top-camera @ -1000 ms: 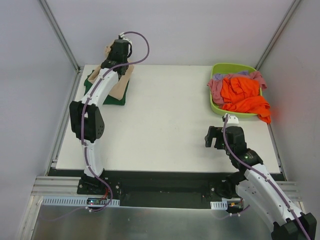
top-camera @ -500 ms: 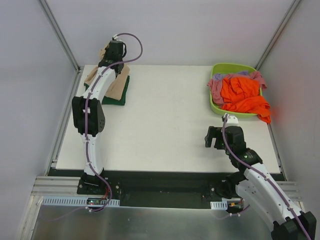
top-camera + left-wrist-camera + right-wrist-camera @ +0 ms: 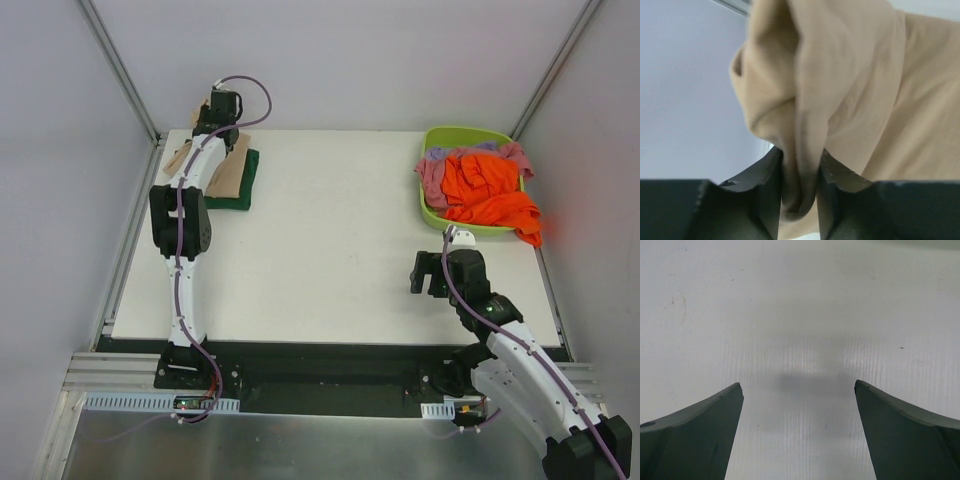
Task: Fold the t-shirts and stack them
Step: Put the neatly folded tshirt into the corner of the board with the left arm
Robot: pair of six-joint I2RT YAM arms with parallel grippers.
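We see the left tool [image 3: 218, 106] at the far left corner of the desk [image 3: 330, 240], clenched on the beige-tan t-shirt [image 3: 232, 172]. In the left wrist view a bunched fold of that tan cloth is pinched between the two dark fingers [image 3: 765, 200], and more of the shirt spreads out beyond them against the pale wall. The jaws stand only as far apart as the fold is thick. From above, the left arm reaches along the desk's left side over the shirt, so we see the cloth only on either side of the arm. The beige-tan t-shirt lies on top of the dark green t-shirt [image 3: 249, 168], which shows as a strip along the right and near edges of the pile.

The right tool [image 3: 428, 274] hangs over bare desk on the right side, nearer to us than the lime-green basket [image 3: 432, 214] and apart from it. It is released, with its fingers [image 3: 700, 440] spread wide and grasping nothing. Between them the right wrist view shows only the white desk surface and a faint shadow.

The basket sits at the far right corner of the desk. A bright orange t-shirt [image 3: 485, 190] is heaped in it and spills over its near right rim. Pink cloth [image 3: 430, 180] shows at the basket's left side and a bit of lilac cloth [image 3: 455, 153] at its far side
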